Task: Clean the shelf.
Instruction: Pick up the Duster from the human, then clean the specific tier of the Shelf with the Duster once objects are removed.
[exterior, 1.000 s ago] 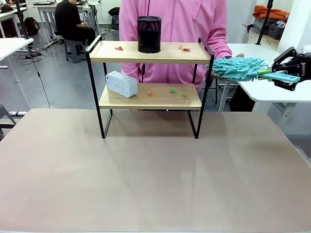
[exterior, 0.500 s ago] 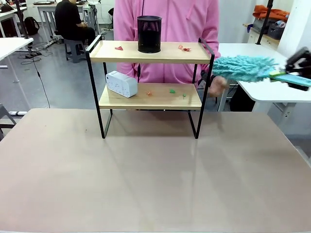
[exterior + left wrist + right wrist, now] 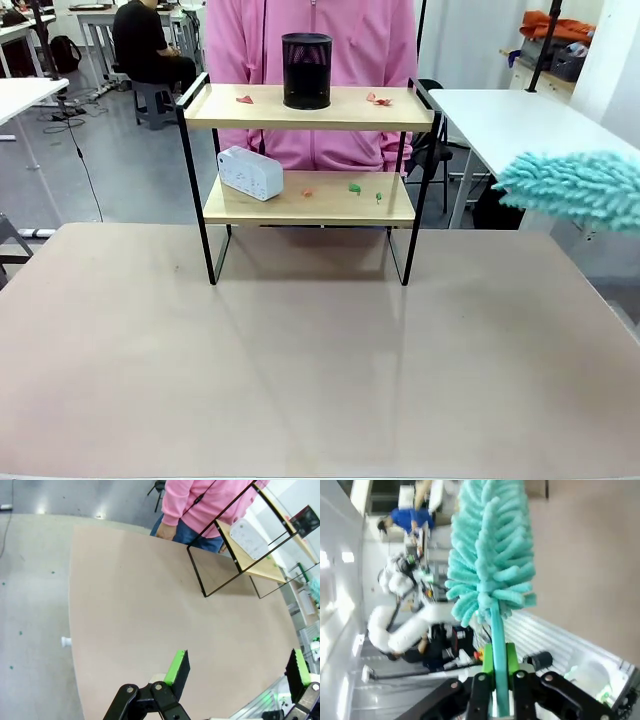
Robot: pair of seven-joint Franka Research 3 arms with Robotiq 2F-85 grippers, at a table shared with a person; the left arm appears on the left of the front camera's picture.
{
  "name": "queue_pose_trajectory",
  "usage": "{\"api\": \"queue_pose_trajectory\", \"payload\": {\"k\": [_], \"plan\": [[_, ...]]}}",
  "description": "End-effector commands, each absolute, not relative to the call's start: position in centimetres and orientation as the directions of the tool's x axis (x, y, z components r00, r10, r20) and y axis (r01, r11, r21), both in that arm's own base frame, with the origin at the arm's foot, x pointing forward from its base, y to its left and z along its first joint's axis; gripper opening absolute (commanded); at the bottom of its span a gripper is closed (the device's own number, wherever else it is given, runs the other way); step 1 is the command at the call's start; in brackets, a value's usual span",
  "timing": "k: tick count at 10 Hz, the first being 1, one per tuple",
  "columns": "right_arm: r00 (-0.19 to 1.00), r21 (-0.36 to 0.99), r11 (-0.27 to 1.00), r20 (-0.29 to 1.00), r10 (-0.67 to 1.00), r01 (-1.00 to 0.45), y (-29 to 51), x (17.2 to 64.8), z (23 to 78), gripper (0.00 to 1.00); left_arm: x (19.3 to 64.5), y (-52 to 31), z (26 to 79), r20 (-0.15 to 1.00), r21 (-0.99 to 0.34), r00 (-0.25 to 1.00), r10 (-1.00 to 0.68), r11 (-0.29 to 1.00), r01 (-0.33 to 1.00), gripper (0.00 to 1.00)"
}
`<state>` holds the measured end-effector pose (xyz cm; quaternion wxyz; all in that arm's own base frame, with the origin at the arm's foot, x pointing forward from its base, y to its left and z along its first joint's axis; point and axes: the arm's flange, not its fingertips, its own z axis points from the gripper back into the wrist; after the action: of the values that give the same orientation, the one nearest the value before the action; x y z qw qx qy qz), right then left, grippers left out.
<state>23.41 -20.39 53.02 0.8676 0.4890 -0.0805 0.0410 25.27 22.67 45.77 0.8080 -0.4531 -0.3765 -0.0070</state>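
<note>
The shelf (image 3: 300, 107) stands at the far middle of the table, two wooden boards in a black frame. Small red and green scraps (image 3: 354, 187) lie on both boards. A black mesh cup (image 3: 306, 70) sits on the top board and a white power strip (image 3: 250, 172) on the lower one. A teal fluffy duster (image 3: 575, 187) hangs at the right edge, well right of the shelf. My right gripper (image 3: 498, 669) is shut on the duster's handle (image 3: 497, 645). My left gripper (image 3: 237, 662) is open over the table's near left part, with the shelf (image 3: 250, 562) far ahead.
A person in a pink hoodie (image 3: 310, 40) stands right behind the shelf, one hand (image 3: 166, 531) at the table's far edge. A white side table (image 3: 510, 120) stands at the right. The brown tabletop (image 3: 300, 350) in front of the shelf is bare.
The duster has swung right and down, away from the shelf, and my right gripper left the front view. The person's hand let go of the duster and drew back.
</note>
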Motion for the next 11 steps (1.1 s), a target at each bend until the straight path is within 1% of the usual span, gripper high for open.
{"api": "queue_pose_trajectory", "payload": {"k": [1,2,3,4,11], "plan": [[0.976,0.82,0.528,0.168,0.141,-0.218,-20.7,24.2,50.1,0.0,25.4,22.7,45.8,0.636,-0.717,0.698,0.328,0.585,0.379,1.0],[0.972,0.819,0.531,0.129,0.198,-0.217,-20.0,24.5,49.3,0.0,25.4,22.7,45.8,0.636,-0.717,0.698,0.328,0.585,0.379,1.0],[0.971,0.805,0.557,0.097,0.217,-0.204,-18.9,25.7,48.7,0.0,25.4,22.7,45.8,0.636,-0.717,0.698,0.328,0.585,0.379,1.0],[0.983,0.83,0.527,0.142,0.118,-0.183,-20.3,23.1,49.9,0.0,25.4,22.7,45.8,0.636,-0.717,0.698,0.328,0.585,0.379,1.0],[0.983,0.83,0.527,0.142,0.118,-0.183,-20.3,23.1,49.9,0.0,25.4,22.7,45.8,0.636,-0.717,0.698,0.328,0.585,0.379,1.0]]}}
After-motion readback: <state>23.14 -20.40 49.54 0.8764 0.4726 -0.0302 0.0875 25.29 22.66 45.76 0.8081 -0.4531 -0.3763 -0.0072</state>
